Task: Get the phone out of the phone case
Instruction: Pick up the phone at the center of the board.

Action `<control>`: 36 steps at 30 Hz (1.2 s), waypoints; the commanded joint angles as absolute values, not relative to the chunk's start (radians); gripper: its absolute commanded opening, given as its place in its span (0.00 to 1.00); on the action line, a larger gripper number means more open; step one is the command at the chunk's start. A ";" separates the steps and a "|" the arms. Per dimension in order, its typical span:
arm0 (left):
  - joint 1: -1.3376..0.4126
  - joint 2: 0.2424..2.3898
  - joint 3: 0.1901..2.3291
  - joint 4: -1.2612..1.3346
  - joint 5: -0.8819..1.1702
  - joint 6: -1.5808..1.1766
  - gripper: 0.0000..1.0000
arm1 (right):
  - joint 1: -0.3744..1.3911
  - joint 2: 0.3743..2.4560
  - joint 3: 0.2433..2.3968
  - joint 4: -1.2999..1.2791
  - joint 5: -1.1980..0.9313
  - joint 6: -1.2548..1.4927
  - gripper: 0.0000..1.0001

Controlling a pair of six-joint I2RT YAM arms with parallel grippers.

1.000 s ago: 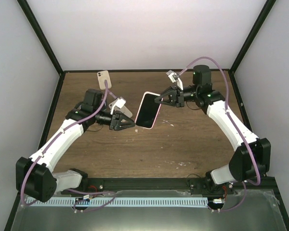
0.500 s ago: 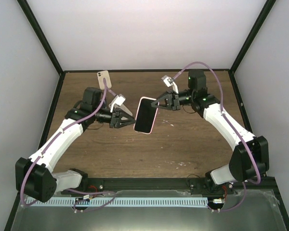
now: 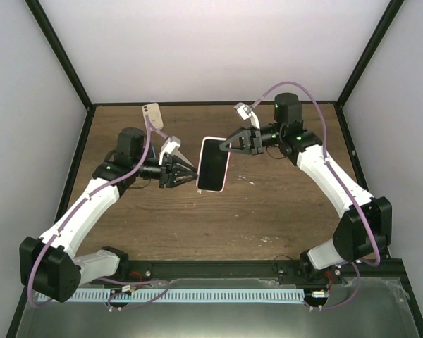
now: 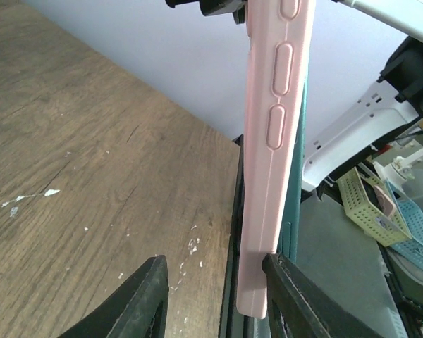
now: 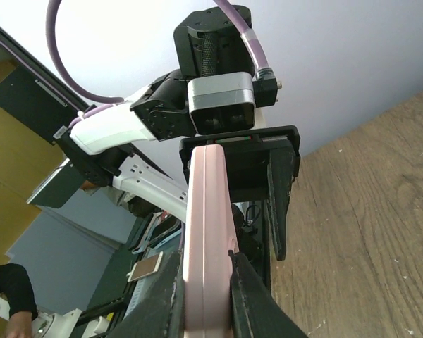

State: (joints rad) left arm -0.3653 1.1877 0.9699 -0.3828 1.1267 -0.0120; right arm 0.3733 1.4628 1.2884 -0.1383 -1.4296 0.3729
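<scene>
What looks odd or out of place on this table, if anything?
Nothing spilled or broken. The wooden table has white flecks, and a pale phone lies at its far edge. The pink-cased phone hangs above the table, pinched by the right gripper.

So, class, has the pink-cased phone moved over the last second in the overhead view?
Yes. The pink-cased phone, held by the right gripper, has shifted left, away from the white scuff marks on the table.
</scene>
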 commanded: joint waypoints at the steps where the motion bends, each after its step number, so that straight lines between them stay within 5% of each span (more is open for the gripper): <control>1: -0.370 1.197 0.938 -0.380 1.090 -0.003 0.41 | 0.406 1.437 1.394 -0.070 -1.560 0.441 0.01; 10: -0.334 1.175 0.938 -0.333 1.260 -0.071 0.59 | 0.370 1.475 1.454 -0.186 -1.428 0.328 0.01; 22: -0.321 1.238 1.056 -0.192 1.227 -0.231 0.61 | 0.415 1.462 1.356 -0.234 -1.392 0.236 0.01; 27: -0.378 1.268 1.090 -0.184 1.215 -0.243 0.53 | 0.433 1.461 1.337 -0.247 -1.377 0.218 0.01; 36: -0.388 1.285 1.083 -0.154 1.222 -0.275 0.17 | 0.441 1.460 1.328 -0.256 -1.364 0.216 0.01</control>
State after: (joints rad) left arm -0.3870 1.2762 1.0679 -0.1955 1.2152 -0.2623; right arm 0.4332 1.4811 1.3113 -0.2638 -1.3388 0.2207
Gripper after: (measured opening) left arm 0.215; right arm 0.098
